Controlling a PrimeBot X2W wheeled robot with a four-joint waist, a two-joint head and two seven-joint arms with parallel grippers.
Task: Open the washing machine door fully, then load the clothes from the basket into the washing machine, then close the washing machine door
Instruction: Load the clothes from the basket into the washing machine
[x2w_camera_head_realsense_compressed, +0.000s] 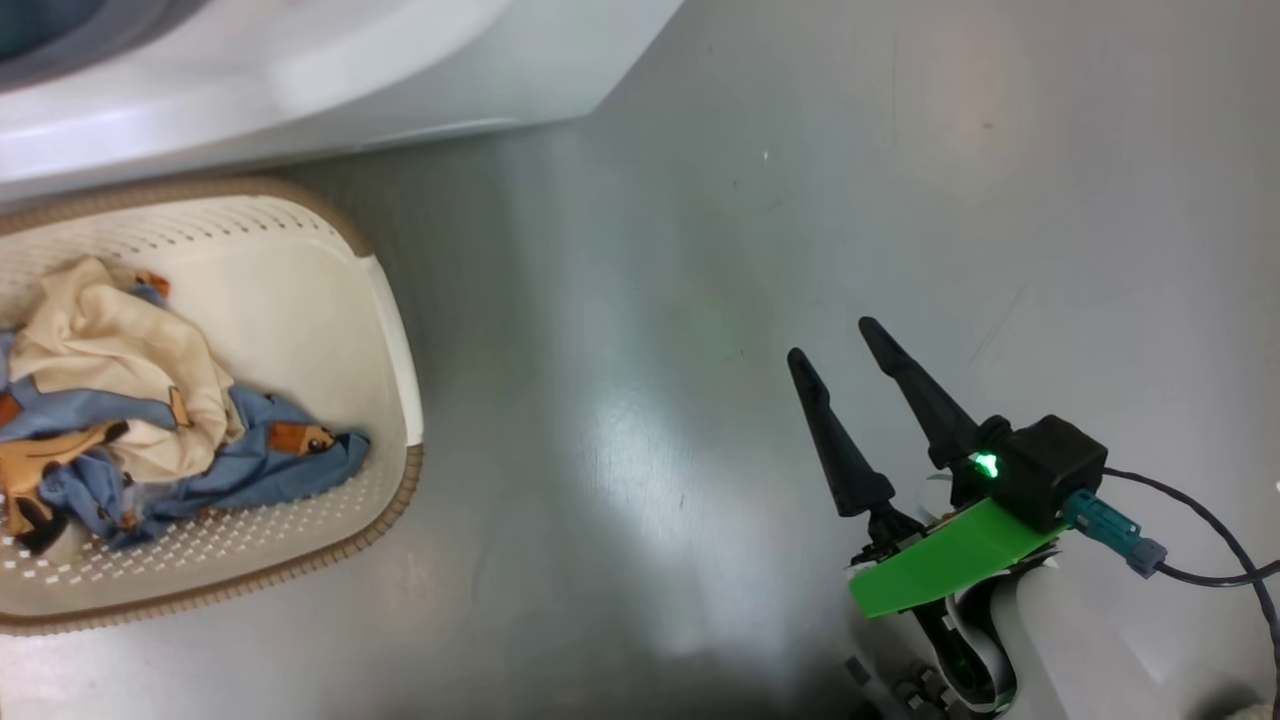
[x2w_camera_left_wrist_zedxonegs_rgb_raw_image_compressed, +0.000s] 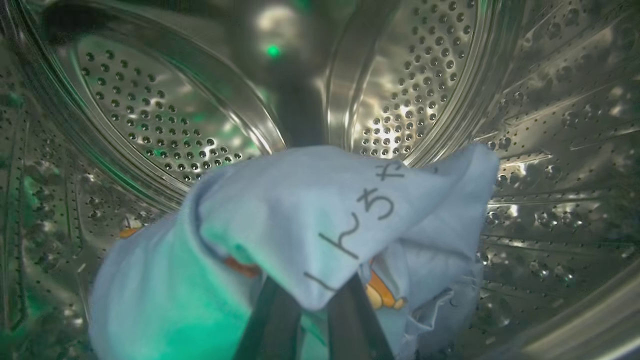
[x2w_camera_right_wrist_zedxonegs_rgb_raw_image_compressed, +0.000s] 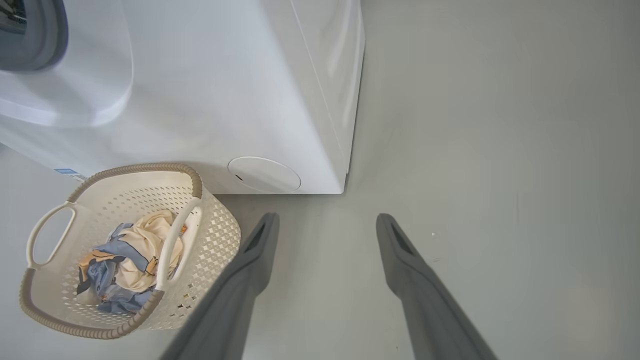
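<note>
The right gripper (x2w_camera_head_realsense_compressed: 832, 340) had two long, matte black fingers (x2w_camera_head_realsense_compressed: 840, 450), each a slim cone tapering to a rounded tip. In the right wrist view they looked grey, each with a narrow recessed slot on its inner face near the tip. Behind them sat a boxy black housing (x2w_camera_head_realsense_compressed: 1050, 470) with a small green light (x2w_camera_head_realsense_compressed: 987, 464), on a bright green plate (x2w_camera_head_realsense_compressed: 945, 560). A teal plug (x2w_camera_head_realsense_compressed: 1110, 530) fed a thin black cable (x2w_camera_head_realsense_compressed: 1215, 540). The forearm (x2w_camera_head_realsense_compressed: 1080, 640) was smooth and pale. The left arm's fingers (x2w_camera_left_wrist_zedxonegs_rgb_raw_image_compressed: 267, 325) were dark bars.
</note>
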